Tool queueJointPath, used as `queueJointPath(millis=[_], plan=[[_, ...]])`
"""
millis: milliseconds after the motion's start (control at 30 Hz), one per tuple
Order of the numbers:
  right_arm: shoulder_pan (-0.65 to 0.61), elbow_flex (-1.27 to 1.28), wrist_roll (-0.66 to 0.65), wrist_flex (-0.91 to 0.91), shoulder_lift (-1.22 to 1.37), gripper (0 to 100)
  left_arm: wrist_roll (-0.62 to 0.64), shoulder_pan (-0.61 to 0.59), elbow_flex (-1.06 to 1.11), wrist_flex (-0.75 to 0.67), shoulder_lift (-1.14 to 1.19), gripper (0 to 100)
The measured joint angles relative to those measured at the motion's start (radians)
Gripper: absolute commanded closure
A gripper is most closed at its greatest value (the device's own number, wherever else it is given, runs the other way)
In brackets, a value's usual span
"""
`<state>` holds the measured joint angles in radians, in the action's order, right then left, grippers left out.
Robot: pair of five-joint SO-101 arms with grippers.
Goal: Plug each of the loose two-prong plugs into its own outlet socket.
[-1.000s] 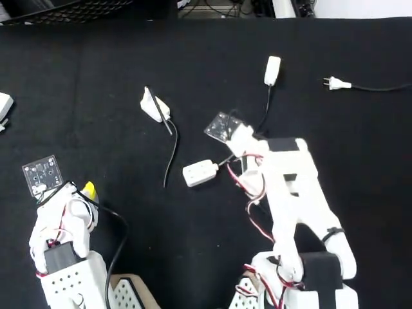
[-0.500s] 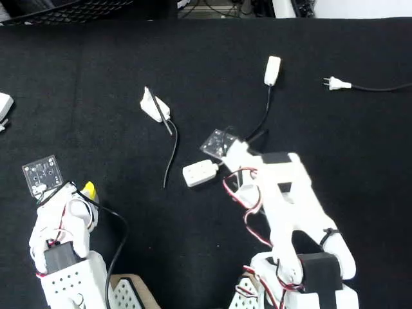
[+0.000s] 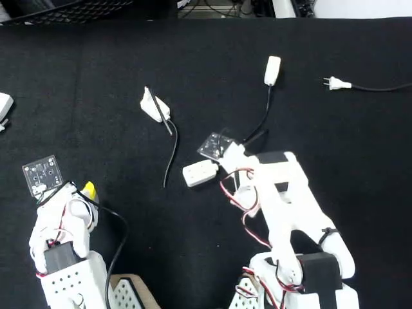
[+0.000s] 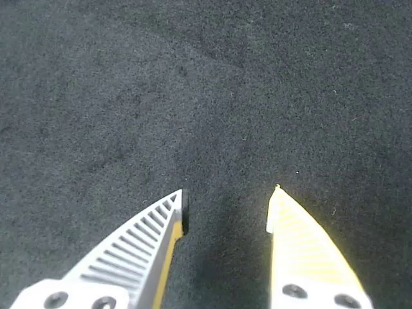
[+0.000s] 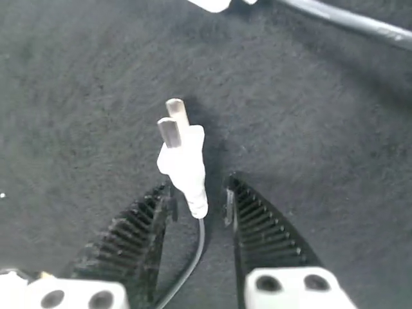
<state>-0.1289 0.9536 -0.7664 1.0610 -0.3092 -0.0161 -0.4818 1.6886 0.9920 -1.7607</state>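
The small white two-prong plug lies flat on the black table cloth, just beside the white outlet block. Its two flat prongs point away from the right gripper.

I judge the plug to be very light and made of hard, smooth plastic, so it can slide or turn on the cloth if only one finger touches it. Its thin cord is soft and may pull the body a little to one side. The best place to take hold seems to be the wider body just behind the prongs. The narrow tail where the cord begins is a worse place, because it can bend, and then the prongs lose their direction.

The right gripper has its black fingers apart, one on each side of this narrow tail, and a gap shows on both sides. The left gripper is well apart from the outlet block, its fingers also spread, over bare cloth.
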Motion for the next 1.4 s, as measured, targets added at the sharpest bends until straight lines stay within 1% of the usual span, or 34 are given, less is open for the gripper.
queueJointPath(millis=[300,400,567,633,800,967,1133,1267,1400], plan=[[-0.002,0.0,0.011,0.002,0.0,88.2,0.0,0.0,0.0,0.0,0.0,78],[-0.032,0.0,0.011,0.002,0.0,88.2,0.0,0.0,0.0,0.0,0.0,78],[-0.127,0.029,0.011,0.0,0.0,88.4,0.0,0.0,0.0,0.0,0.0,78],[-0.14,0.035,0.011,-0.025,0.0,88.4,0.0,0.0,0.0,0.0,0.0,78],[-0.129,0.069,0.014,-0.083,0.0,89.0,0.0,0.0,0.0,0.0,0.0,78],[-0.084,0.069,0.014,-0.091,0.0,98.3,0.0,0.0,0.0,0.0,0.0,78],[-0.057,0.069,0.014,-0.087,0.0,95.7,0.0,0.0,0.0,0.0,0.0,78],[-0.058,0.069,0.014,-0.086,0.0,98.8,0.0,0.0,0.0,0.0,0.0,78],[-0.057,0.069,0.014,-0.086,0.0,95.9,0.0,0.0,0.0,0.0,0.0,78]])
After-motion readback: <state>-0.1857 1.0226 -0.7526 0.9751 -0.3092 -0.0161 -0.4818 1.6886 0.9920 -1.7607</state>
